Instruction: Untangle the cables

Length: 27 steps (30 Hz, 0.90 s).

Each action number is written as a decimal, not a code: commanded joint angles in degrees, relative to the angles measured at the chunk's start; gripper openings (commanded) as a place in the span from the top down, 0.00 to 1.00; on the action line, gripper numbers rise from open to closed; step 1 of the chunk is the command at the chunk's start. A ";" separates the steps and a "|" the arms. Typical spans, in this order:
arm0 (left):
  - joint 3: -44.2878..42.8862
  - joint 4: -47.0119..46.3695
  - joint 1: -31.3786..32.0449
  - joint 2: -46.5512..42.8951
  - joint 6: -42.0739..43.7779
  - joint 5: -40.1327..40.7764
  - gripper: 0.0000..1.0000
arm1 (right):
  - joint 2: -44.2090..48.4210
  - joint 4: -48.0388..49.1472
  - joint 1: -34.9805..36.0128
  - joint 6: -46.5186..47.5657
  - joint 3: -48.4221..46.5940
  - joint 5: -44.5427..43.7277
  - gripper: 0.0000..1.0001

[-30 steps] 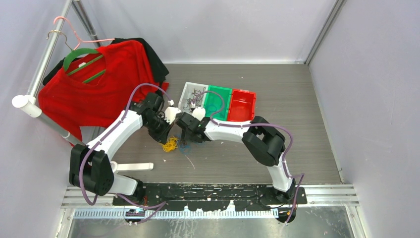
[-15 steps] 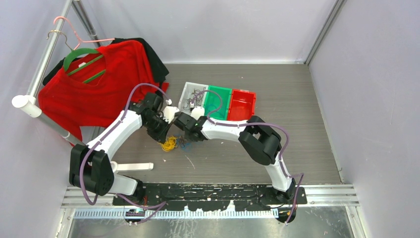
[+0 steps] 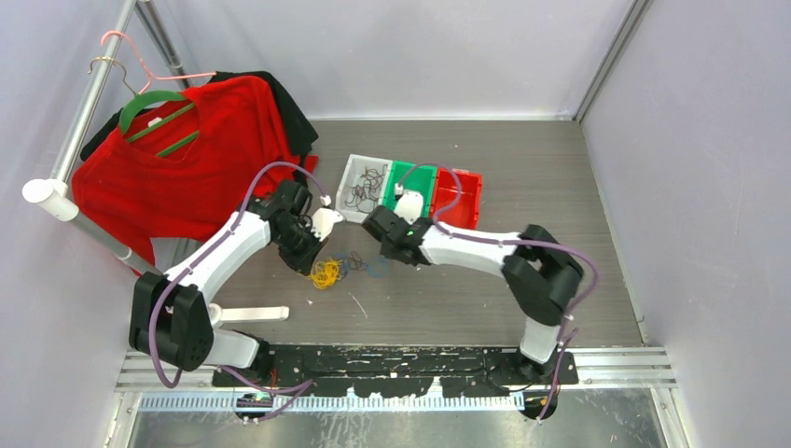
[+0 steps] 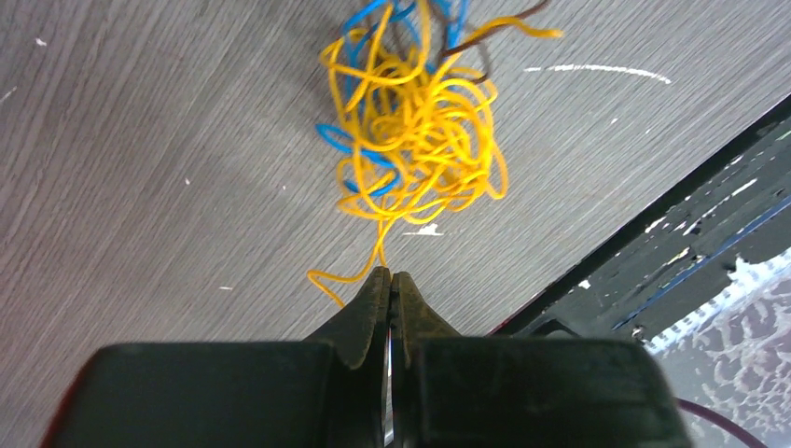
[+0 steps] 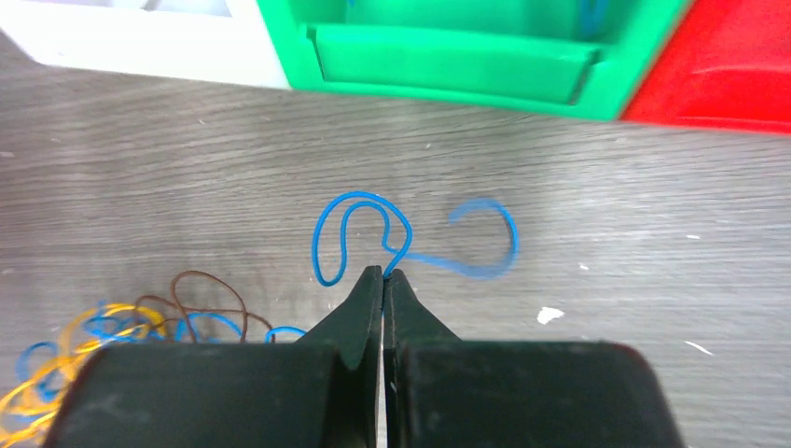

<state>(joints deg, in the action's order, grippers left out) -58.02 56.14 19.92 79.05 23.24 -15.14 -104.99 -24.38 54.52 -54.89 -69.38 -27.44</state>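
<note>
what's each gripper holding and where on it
Left gripper: yellow cable, by a trailing loose strand. Right gripper: blue cable, by its loop.

left claw [image 4: 390, 275] clamped on yellow cable [image 4: 438, 121], right claw [image 5: 383, 273] clamped on blue cable [image 5: 360, 195], both arms stretched forward, elbows out

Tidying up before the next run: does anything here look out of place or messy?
Yes. The cables lie in a knotted yellow, blue and brown heap on the table, outside the bins. A red shirt on a green hanger drapes over the table's far-left corner.
</note>
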 commanded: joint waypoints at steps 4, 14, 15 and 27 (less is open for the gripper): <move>1.56 -1.53 0.04 -2.00 2.97 2.93 1.00 | 19.76 2.31 -3.04 2.47 8.26 -3.43 0.99; 2.10 -2.34 0.04 -1.67 5.07 8.69 1.00 | 32.29 0.02 -7.42 4.73 13.21 -2.54 0.99; 2.47 -2.77 0.03 -1.72 5.72 9.96 1.00 | 33.73 -0.50 -8.02 5.15 12.95 -2.50 0.99; 8.80 -8.51 0.04 -0.22 11.18 22.17 1.00 | 46.47 -9.84 -13.45 12.65 5.11 -3.87 0.99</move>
<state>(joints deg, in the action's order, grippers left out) -49.69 50.94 19.92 78.78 32.12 2.68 -61.58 -31.07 41.78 -46.11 -59.66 -28.49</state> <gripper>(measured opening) 0.006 0.036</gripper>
